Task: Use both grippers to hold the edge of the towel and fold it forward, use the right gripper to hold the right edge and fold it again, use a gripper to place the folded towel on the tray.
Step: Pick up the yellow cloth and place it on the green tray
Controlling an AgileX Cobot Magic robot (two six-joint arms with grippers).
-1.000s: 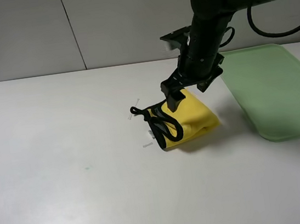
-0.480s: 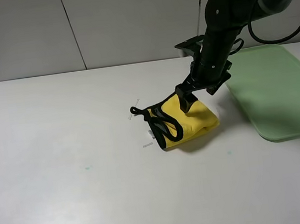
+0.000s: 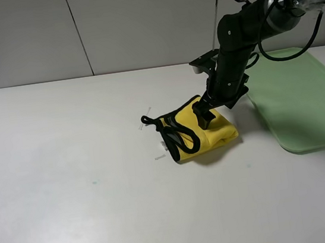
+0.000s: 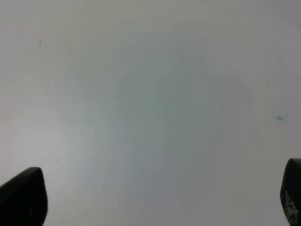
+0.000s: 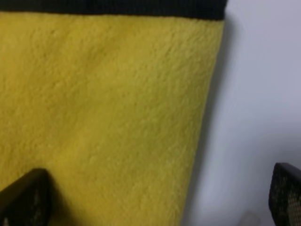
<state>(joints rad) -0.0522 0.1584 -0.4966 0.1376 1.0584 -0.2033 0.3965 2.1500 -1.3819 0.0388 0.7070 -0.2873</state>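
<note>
The towel (image 3: 214, 129) lies folded into a small yellow bundle at the table's middle, its black trim (image 3: 176, 134) bunched on its left side. My right gripper (image 3: 203, 118) is down on the towel's top at its far side. In the right wrist view its fingertips (image 5: 23, 197) stand wide apart, one over the yellow towel (image 5: 108, 108), the other over the bare table; the gripper (image 5: 155, 202) is open. The black trim (image 5: 108, 5) runs along one edge there. The pale-green tray (image 3: 294, 95) lies to the right. My left gripper (image 4: 155, 197) is open over bare table and is out of the exterior view.
The white table (image 3: 67, 170) spreads to the left and front of the towel. Small white tags (image 3: 145, 119) lie beside the towel's left side. A grey panelled wall stands behind the table. The tray's near corner (image 3: 292, 147) is close to the towel's right.
My right gripper has moved right and down from the towel's left top onto its far right part. The towel has barely shifted.
</note>
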